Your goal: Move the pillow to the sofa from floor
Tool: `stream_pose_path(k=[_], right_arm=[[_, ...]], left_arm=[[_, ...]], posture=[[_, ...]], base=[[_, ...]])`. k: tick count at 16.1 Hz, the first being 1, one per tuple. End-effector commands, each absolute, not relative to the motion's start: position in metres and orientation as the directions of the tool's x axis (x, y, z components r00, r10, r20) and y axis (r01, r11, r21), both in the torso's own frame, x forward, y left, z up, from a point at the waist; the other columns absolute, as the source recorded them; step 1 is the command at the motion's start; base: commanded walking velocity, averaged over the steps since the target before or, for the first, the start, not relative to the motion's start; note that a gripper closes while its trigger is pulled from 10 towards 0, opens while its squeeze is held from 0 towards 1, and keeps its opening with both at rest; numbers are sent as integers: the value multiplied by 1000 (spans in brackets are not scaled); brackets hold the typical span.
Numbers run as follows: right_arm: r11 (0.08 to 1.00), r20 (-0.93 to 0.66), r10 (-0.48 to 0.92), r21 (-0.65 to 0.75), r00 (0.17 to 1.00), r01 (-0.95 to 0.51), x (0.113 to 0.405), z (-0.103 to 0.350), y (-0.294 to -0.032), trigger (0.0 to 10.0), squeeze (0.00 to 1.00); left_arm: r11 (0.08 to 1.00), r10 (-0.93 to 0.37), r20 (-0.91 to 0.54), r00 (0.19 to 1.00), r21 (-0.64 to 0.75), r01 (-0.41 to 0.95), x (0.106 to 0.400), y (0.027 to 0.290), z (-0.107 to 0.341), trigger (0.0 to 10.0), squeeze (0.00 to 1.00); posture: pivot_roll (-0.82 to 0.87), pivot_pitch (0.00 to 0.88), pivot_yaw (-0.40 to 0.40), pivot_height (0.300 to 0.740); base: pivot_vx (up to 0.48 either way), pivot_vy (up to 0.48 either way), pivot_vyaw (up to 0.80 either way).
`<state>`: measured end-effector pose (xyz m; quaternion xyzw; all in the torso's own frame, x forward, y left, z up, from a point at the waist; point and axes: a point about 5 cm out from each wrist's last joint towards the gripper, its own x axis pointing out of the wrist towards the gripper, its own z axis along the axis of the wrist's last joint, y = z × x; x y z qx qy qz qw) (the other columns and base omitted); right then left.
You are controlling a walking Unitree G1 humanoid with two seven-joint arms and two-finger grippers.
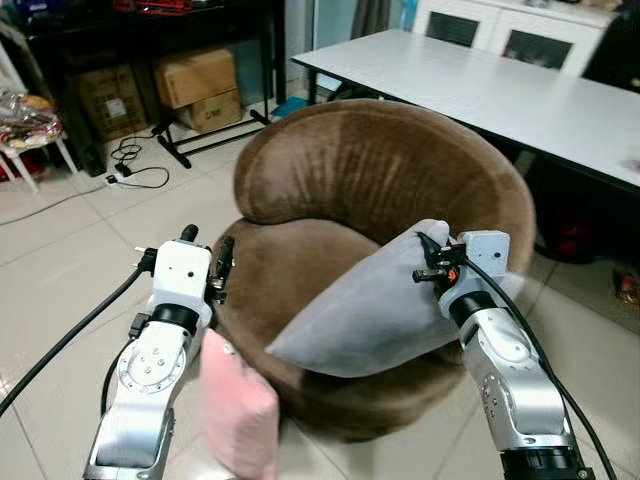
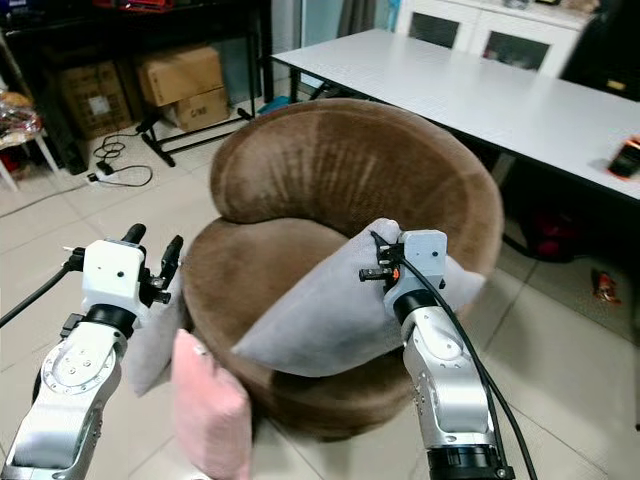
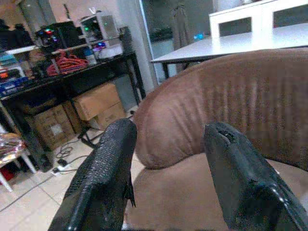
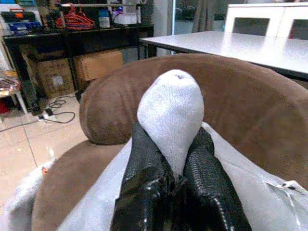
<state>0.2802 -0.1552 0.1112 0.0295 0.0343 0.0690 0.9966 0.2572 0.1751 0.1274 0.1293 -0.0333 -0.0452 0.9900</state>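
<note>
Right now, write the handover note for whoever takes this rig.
Right gripper: shut on a corner of the grey pillow, above the sofa seat.
Left gripper: open, holds nothing, beside the sofa's left edge.
Grey pillow: hangs from the right gripper, over the seat's front.
Pink pillow: upright on the floor against the sofa front, below the left arm.
Done: grey pillow is off the floor.
Left: set it on the sofa and release it; probably nudge it further in. The pink pillow is still on the floor, if it counts.
</note>
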Motion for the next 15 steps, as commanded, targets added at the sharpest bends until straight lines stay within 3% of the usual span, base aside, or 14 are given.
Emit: stream_pose_path(k=[1, 6, 12, 15], right_arm=[[990, 17, 130, 57, 991, -131, 282, 128, -156, 10000, 0], [990, 15, 127, 57, 992, -128, 283, 128, -155, 10000, 0], [989, 16, 136, 59, 991, -136, 283, 128, -153, 10000, 0], [981, 31, 192, 32, 981, -193, 284, 131, -146, 10000, 0]], left_arm=[[960, -94, 48, 994, 269, 77, 257, 176, 127, 10000, 0], [961, -102, 55, 993, 264, 84, 258, 175, 128, 10000, 0], [970, -97, 50, 994, 228, 84, 258, 178, 128, 10000, 0], [972, -103, 61, 993, 220, 87, 258, 176, 129, 10000, 0]], posture=[[12, 0, -33, 740], [12, 0, -29, 740], [17, 0, -35, 740], [18, 0, -47, 740]], base=[[0, -401, 0], [0, -391, 0], [0, 0, 0], [320, 0, 231]])
